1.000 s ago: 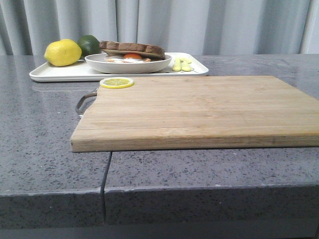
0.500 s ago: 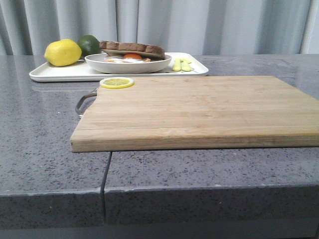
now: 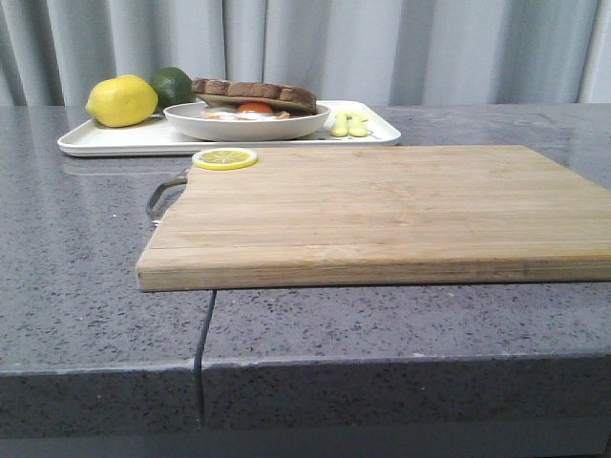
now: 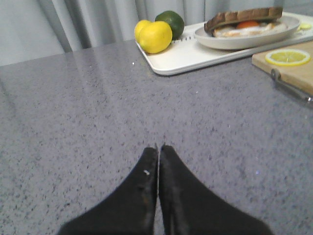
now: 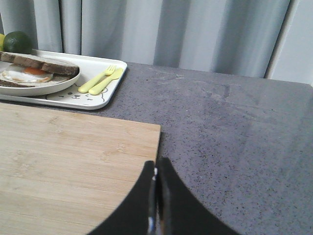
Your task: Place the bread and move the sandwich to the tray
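The sandwich [image 3: 250, 103], with the bread [image 3: 256, 93] laid over the fried egg, sits in its round plate [image 3: 305, 124] on the tray [image 3: 105, 141], beside a lemon [image 3: 121, 100], a lime [image 3: 172, 86] and yellow-green cutlery [image 3: 347, 124]; the cutting board [image 3: 382, 210] lies nearer, carrying only a lemon slice [image 3: 224, 158]. The left gripper [image 4: 158, 149] and the right gripper [image 5: 155, 166] each show fingers pressed together with nothing held, well apart from the tray. Judged risk: any further reach toward the crowded tray could nudge the plate or tip the top slice, because the lemon and cutlery leave little clearance.
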